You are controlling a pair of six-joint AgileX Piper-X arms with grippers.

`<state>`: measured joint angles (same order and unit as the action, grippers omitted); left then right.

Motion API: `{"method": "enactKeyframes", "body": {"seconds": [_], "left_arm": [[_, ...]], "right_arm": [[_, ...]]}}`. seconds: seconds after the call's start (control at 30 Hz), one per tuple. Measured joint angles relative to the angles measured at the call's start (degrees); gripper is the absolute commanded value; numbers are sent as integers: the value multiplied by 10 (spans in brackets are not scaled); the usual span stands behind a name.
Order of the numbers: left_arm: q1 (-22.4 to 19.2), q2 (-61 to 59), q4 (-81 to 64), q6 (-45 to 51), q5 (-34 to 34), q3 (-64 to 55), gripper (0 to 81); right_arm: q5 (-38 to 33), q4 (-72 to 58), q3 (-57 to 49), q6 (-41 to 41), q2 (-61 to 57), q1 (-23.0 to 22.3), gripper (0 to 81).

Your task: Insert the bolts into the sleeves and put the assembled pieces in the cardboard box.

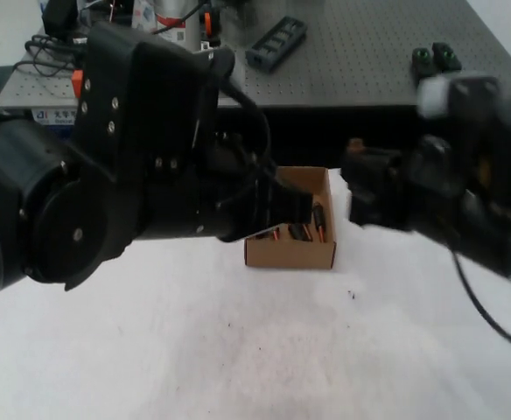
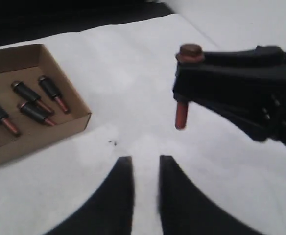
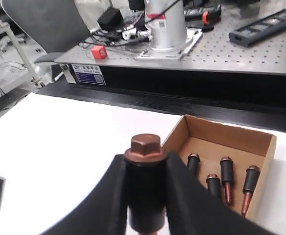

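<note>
White cloth is laid over the counter (image 1: 238, 350); a dark perforated table (image 1: 369, 52) is seen behind it at 12 o'clock. The box (image 1: 290, 252) is set mid-counter. Four pieces (image 2: 28, 93) are laid flat inside, roughly parallel.

A fifth piece (image 3: 145, 146) is held upright by the right tool (image 3: 146, 169), clear of the cloth and near the box at about 3 o'clock. The black sleeve is clamped just under the copper hex head. In the left wrist view the copper shank tip is seen sticking out below the fingers. The left tool (image 2: 145, 159) is held empty over bare cloth, with a narrow gap between its fingers.

Handling, as judged:
- The piece is taken to be small, rigid, light and not fragile.
- The round sleeve may be expected to roll once released and to twist in a loose grip.
- The bolt is probably kept in only by its head and could slide out if tipped head-down.
- A hold across the sleeve close under the head is favoured, with the piece kept head-up or level.

Hard to make out:
- Sleeve material cannot be told.
- The held piece's lower end is cut off in the right wrist view.
- In the high view the box's 9 o'clock side is masked by the left arm.
- The right arm is smeared in the high view, so tool and piece cannot be separated there.
</note>
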<state>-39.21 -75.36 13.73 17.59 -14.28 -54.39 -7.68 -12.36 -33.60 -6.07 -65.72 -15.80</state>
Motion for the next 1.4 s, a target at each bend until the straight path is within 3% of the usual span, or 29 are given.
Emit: {"method": "enactKeyframes", "body": {"seconds": [0.2,0.3,0.47,0.67,0.93,1.0,1.17,1.23,1.4], "left_arm": [[0,0,28,-14,26,0,1],[0,4,42,-14,45,7,6],[0,68,16,-14,95,68,7],[1,178,-20,0,143,198,7],[1,338,-21,25,148,311,7],[1,348,-21,25,148,322,7],[1,381,2,27,117,363,7],[1,386,3,29,113,368,7],[1,418,3,13,130,372,7]], "right_arm": [[2,41,-129,8,-158,0,18],[13,134,-261,10,-290,0,18],[50,201,-364,17,-398,0,18],[56,224,-425,25,-473,0,18],[57,271,-458,26,-534,0,3],[57,273,-458,28,-534,2,64],[37,268,-459,29,-534,9,361],[30,268,-459,24,-534,14,374],[17,262,-459,20,-534,22,305]]}}
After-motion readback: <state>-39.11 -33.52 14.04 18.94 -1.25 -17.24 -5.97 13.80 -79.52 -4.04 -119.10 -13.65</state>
